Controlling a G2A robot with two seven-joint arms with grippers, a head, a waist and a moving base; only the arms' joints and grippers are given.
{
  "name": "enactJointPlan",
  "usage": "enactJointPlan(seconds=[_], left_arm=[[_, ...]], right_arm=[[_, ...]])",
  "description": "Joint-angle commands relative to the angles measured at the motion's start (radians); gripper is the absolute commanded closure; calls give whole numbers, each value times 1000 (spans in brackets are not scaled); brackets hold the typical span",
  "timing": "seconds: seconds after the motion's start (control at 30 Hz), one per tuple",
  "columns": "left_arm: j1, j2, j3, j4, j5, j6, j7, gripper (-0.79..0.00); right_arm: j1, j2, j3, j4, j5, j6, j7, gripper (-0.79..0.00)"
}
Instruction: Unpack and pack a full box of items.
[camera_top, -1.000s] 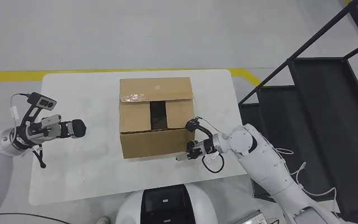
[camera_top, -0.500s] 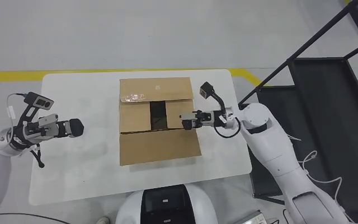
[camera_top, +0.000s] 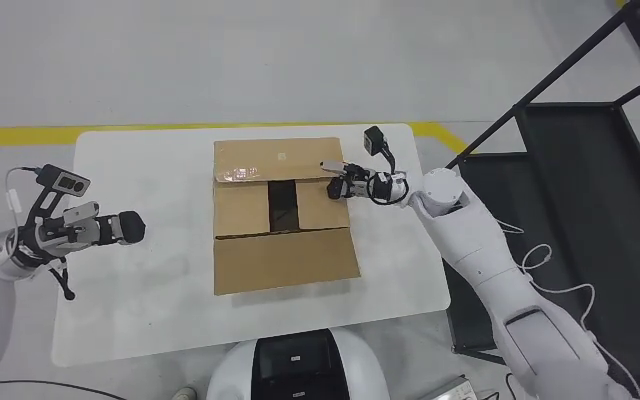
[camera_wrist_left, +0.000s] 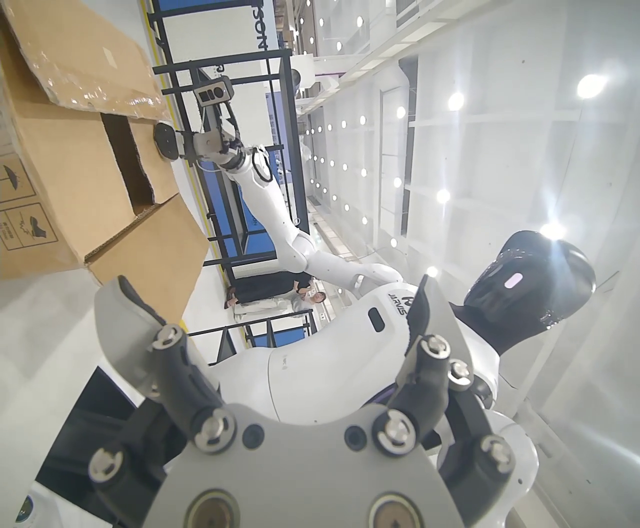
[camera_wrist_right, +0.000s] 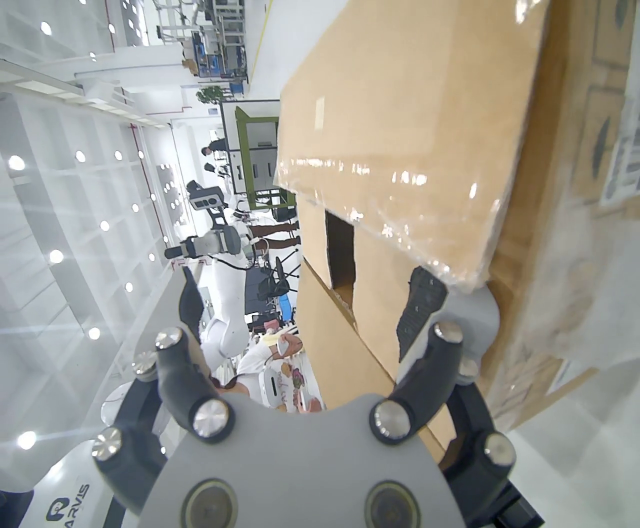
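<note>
- So the box (camera_top: 282, 212) sat pretty much dead centre of the white table (camera_top: 150, 300), near flap swung open and the other flaps folded down, with a dark gap (camera_top: 284, 207) in the middle of its top.
- The right gripper (camera_top: 335, 172) was at the box's 2 o'clock corner, spread wide and holding nothing. In its wrist view one pad (camera_wrist_right: 422, 305) sat just under the taped corner of the far flap (camera_wrist_right: 400, 100), while the other finger hung in free air, well apart from the cardboard.
- The left gripper (camera_top: 135, 228) was off at 9 o'clock from the box, well apart from it, also spread wide and empty.
- Our read on handling: it's plain corrugated cardboard, so it was stiff across the panel but would hinge easily along the crease. We figured the flap was light. The box, if really full, was probably heavy enough not to slide when a flap got lifted.
- The clear tape (camera_wrist_right: 400, 200) along that flap's free edge looked glossy, so we called it slippery for a pad.
- Best hold, we reckoned, was to pinch the thin free edge near that 2 o'clock corner. One pad would go below and one above, on bare cardboard rather than tape, and then the flap would swing towards 12 o'clock.
- We couldn't see inside, so we made no call on fragile contents.
</note>
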Motion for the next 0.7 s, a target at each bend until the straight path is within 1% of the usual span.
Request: enactJointPlan(seconds=[0.0,0.1,0.27,0.37,0.47,0.67], left_arm=[[-1,-1,2,-4,4,3,3,-785],[-1,-3,3,-9,7,5,5,-785],[2,-4,-4,-14,19,9,7,-785],[4,-5,-8,-17,26,13,9,-785],[3,-3,-21,-30,34,17,10,-785],[29,3,-74,-46,44,22,7,-785]], right_arm=[[20,-6,1,23,27,-22,-15,-785],[47,-22,-5,53,111,-70,-4,-785],[112,-55,-46,110,172,-169,-14,-785],[159,-84,-85,181,191,-217,-71,-785],[216,-121,-133,288,194,-258,-160,-785],[327,-199,-207,489,214,-346,-274,-785]])
